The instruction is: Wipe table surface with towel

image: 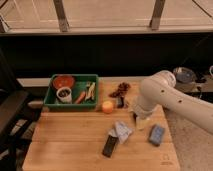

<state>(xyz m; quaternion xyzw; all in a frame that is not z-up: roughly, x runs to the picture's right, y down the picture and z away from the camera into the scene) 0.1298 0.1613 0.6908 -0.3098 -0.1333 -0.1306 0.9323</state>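
A crumpled pale grey towel (121, 131) lies on the wooden table (65, 145), right of centre near the front. My white arm (165, 95) reaches in from the right and bends down over the table. My gripper (139, 120) hangs at the arm's end, just right of and slightly behind the towel, well above the table surface. It does not appear to hold the towel.
A green bin (50, 97) at the back left holds a red bowl (63, 81), a cup and food items. An orange (107, 106), a dark red-brown item (120, 90), a black flat object (110, 146) and a blue sponge (156, 135) lie on the table.
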